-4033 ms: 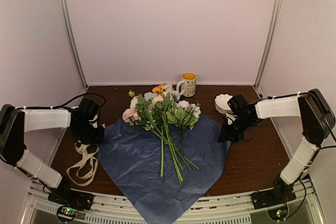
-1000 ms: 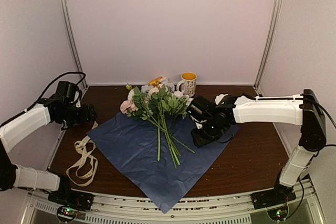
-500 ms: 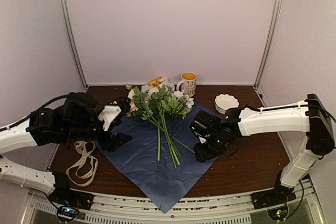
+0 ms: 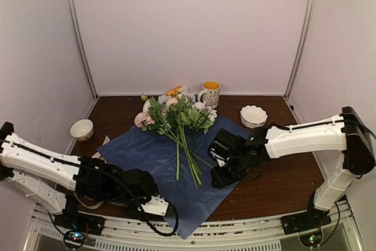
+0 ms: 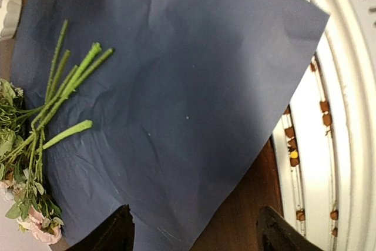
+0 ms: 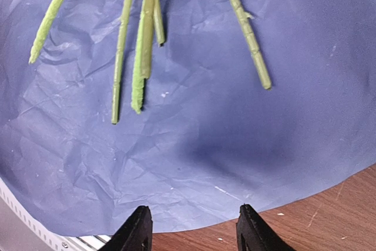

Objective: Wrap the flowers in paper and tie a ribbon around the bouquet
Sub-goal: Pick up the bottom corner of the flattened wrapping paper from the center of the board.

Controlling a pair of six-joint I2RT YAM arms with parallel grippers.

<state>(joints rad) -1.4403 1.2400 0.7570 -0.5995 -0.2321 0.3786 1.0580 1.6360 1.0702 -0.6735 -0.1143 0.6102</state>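
The paper (image 4: 158, 160) lies flat as a blue diamond, its near corner hanging over the table's front edge. The flowers (image 4: 176, 113) rest on its far half, their green stems (image 6: 141, 57) pointing toward me. My left gripper (image 4: 158, 207) hovers low over the paper's near-left edge; in the left wrist view it (image 5: 197, 233) stands open, with paper (image 5: 176, 86) and bare wood between the fingers. My right gripper (image 4: 218, 176) hangs over the paper's right edge, open (image 6: 194, 230) and holding nothing. My left arm almost wholly hides the ribbon.
A yellow-rimmed mug (image 4: 210, 93) stands at the back behind the blooms. A white scalloped bowl (image 4: 253, 115) sits at the back right and a small bowl (image 4: 81, 129) at the far left. White rails (image 4: 247, 227) run along the front edge.
My left arm swung from the paper's left corner down to its near-left edge, covering the ribbon and uncovering the small bowl. My right gripper slid slightly nearer along the right edge.
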